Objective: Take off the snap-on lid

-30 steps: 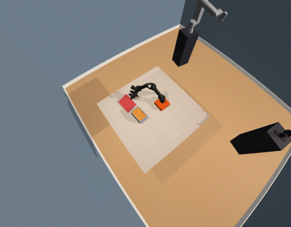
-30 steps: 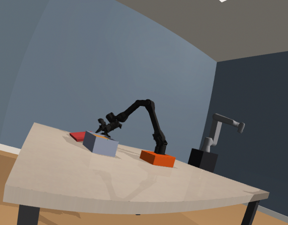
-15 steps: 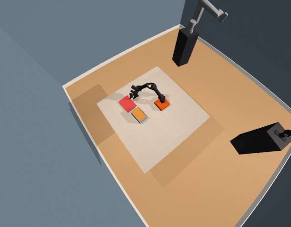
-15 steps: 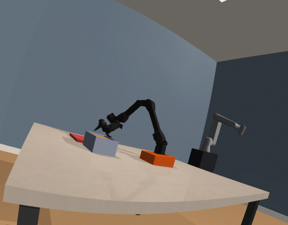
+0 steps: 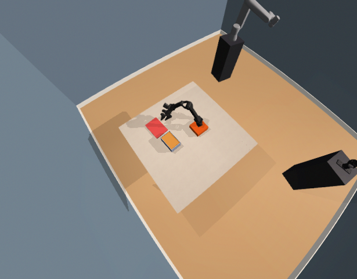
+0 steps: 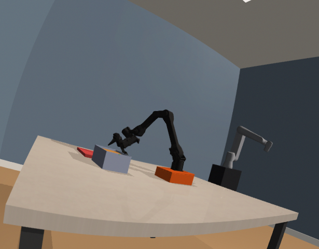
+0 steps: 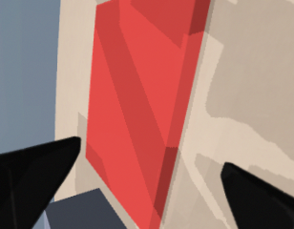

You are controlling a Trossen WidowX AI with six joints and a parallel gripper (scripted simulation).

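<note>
The red lid (image 5: pixel 156 127) (image 6: pixel 85 153) (image 7: pixel 142 95) lies on the table (image 5: pixel 202 162) (image 6: pixel 73 193), looking flat, with a smooth face up and a thin side edge showing in the wrist view. The grey-blue storage box (image 5: pixel 176 146) (image 6: pixel 116 162) (image 7: pixel 90 207) stands upright and uncovered close beside the lid, with an orange surface (image 5: pixel 170 140) inside. My gripper (image 5: pixel 163 119) (image 6: pixel 118 149) (image 7: pixel 152 156) is open and empty, with its fingers spread wide above the lid's edge on the arm's side. Whether a fingertip touches the lid cannot be told.
The arm's orange base (image 5: pixel 194 131) (image 6: pixel 180 177) stands on the table, to the right of the box in the top and exterior views. Off the table stand a black pedestal (image 5: pixel 226 60) (image 6: pixel 223 175) with a grey arm and another black pedestal (image 5: pixel 310 172).
</note>
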